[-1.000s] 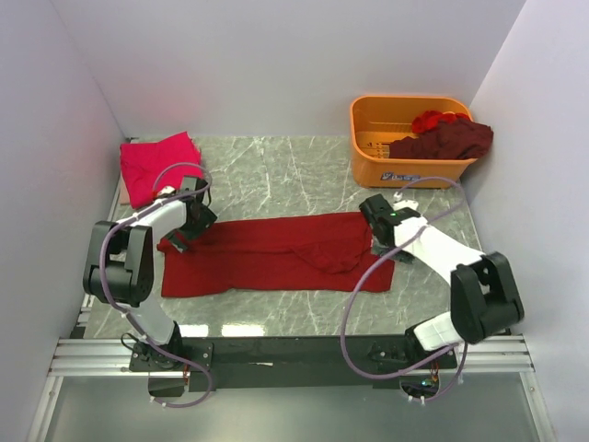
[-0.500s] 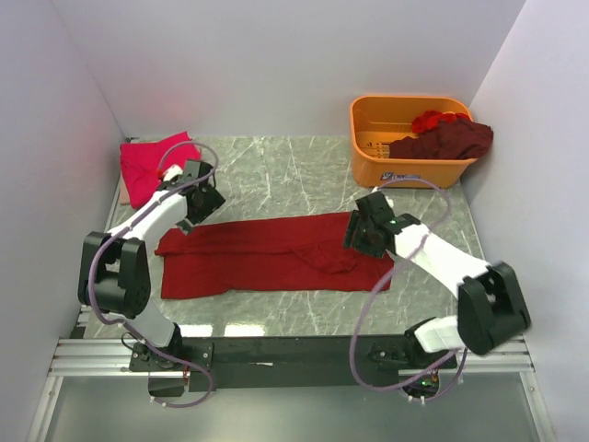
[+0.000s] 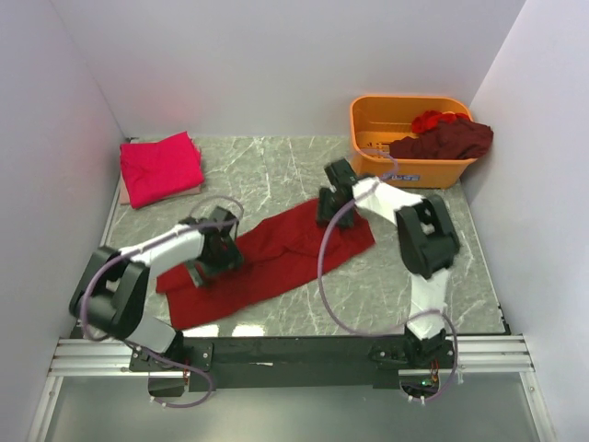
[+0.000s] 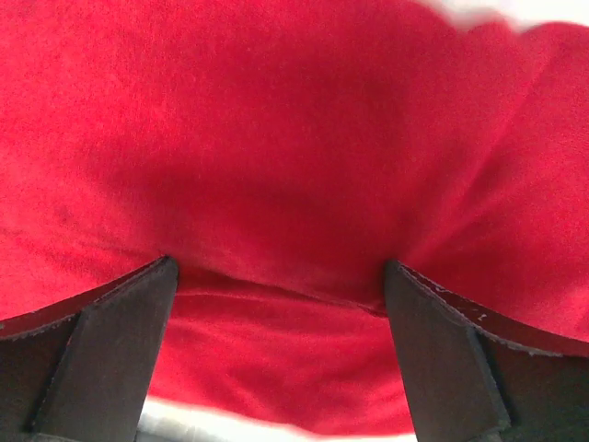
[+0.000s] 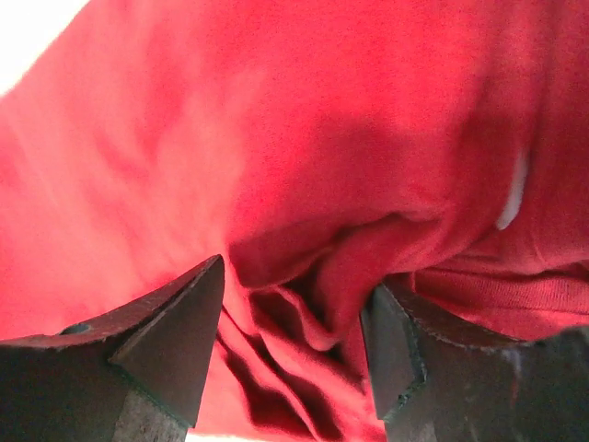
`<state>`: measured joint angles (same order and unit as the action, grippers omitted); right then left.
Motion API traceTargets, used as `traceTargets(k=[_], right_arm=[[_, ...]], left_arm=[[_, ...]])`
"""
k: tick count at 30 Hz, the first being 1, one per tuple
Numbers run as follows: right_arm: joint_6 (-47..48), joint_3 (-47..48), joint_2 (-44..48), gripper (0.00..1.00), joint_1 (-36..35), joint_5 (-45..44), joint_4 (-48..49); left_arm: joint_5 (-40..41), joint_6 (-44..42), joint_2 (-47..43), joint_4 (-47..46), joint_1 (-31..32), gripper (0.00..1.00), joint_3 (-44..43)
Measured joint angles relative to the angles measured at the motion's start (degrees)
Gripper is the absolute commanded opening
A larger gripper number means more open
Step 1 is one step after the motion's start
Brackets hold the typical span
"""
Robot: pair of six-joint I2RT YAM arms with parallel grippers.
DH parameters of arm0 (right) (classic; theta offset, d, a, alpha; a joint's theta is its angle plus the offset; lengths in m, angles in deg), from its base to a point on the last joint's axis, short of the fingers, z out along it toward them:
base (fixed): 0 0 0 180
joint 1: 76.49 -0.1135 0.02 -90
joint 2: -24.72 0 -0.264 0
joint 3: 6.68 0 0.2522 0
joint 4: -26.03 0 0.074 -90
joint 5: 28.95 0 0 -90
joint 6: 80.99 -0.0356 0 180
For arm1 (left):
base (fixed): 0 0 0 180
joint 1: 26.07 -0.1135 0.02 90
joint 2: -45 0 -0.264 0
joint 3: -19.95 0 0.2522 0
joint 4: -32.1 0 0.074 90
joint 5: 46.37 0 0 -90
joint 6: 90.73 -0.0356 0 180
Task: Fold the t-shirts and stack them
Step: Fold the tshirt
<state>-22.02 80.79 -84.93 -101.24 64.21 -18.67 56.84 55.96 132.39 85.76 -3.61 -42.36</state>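
A red t-shirt (image 3: 276, 258) lies slantwise on the marble table, from near left to far right. My left gripper (image 3: 217, 254) is down on its left half. In the left wrist view the fingers (image 4: 110, 341) stand wide apart, with flat red cloth (image 4: 294, 184) and a fold edge between them. My right gripper (image 3: 331, 199) is at the shirt's far right edge. In the right wrist view its jaws are part open, with a bunched fold of the red cloth (image 5: 322, 295) between them. A folded pink-magenta t-shirt (image 3: 161, 168) lies at the far left.
An orange plastic basket (image 3: 368, 157) stands at the far right, holding a dark maroon shirt (image 3: 444, 140) and a red one (image 3: 436, 118). White walls close in the table on the left, back and right.
The shirt has turned from lying level to slanting. My right gripper swung up and left with its right end. My left gripper moved down and right onto its left half.
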Motion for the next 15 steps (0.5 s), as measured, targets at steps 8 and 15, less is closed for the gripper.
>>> traceTargets(k=[8, 15], right_arm=[[11.63, 42.71, -27.08, 0.65, -0.63, 6.88, -3.78], [15.08, 49.35, -26.60, 0.66, -1.01, 8.83, -3.13]], left_arm=[[-15.13, 7.74, -10.10, 9.97, 19.98, 0.99, 6.75], [-14.71, 7.02, -16.83, 17.42, 25.20, 0.99, -8.09]])
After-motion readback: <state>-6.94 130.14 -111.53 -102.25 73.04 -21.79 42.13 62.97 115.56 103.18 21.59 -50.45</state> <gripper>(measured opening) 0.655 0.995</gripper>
